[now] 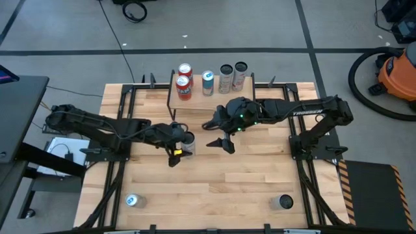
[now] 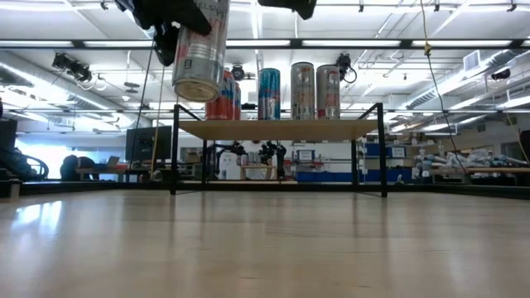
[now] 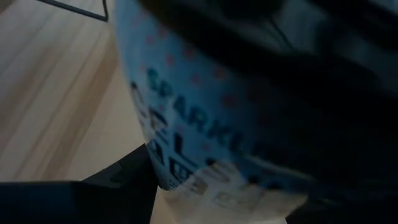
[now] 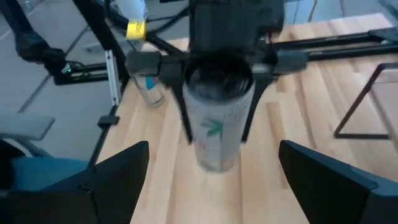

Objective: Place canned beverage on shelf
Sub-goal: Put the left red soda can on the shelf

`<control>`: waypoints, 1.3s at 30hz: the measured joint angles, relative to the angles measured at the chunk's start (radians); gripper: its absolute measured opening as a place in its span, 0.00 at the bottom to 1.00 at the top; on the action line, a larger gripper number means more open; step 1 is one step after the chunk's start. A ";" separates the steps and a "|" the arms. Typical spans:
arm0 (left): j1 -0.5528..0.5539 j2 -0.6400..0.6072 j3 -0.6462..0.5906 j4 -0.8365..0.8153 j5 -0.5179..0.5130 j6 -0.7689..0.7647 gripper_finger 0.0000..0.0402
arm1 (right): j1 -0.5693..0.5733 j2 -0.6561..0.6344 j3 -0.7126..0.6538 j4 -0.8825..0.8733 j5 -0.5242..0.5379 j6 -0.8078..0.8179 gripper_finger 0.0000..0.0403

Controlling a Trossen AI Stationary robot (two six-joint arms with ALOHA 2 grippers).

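You are holding a pale can (image 2: 200,51) in the left gripper (image 1: 184,140), its jaws clamped on the can's sides. It is hanging clear above the counter (image 1: 214,179), tilted slightly off upright, in front of the shelf (image 2: 281,129) and toward its left end in the high view. The right gripper (image 4: 211,174) is hovering just beside it with jaws spread wide and empty, pointing at the can.

Five cans are already standing on the shelf's board: two red ones (image 1: 184,79), a blue one (image 1: 207,82) and two pale ones (image 1: 233,77), crowding the back edge. Judging by that, the free space is the front strip of the board. You should be raising the can until its base is clearing the board's edge, righting it, then bringing it in over an open patch and lowering it flat before releasing. Watch the red cans nearest your path; a nudge could topple them.
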 joint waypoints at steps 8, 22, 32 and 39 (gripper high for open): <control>0.007 0.035 0.000 0.036 0.021 0.027 0.65 | 0.000 0.037 0.029 0.015 -0.005 -0.008 0.92; 0.008 0.093 0.000 0.118 0.021 0.063 0.65 | 0.003 0.117 0.028 0.075 0.001 -0.028 0.92; 0.008 0.121 0.000 0.122 0.021 0.063 0.65 | 0.018 0.165 0.028 0.127 0.001 -0.029 0.92; 0.010 0.126 0.000 0.127 0.023 0.066 0.65 | 0.033 0.165 0.028 0.127 0.021 -0.033 0.92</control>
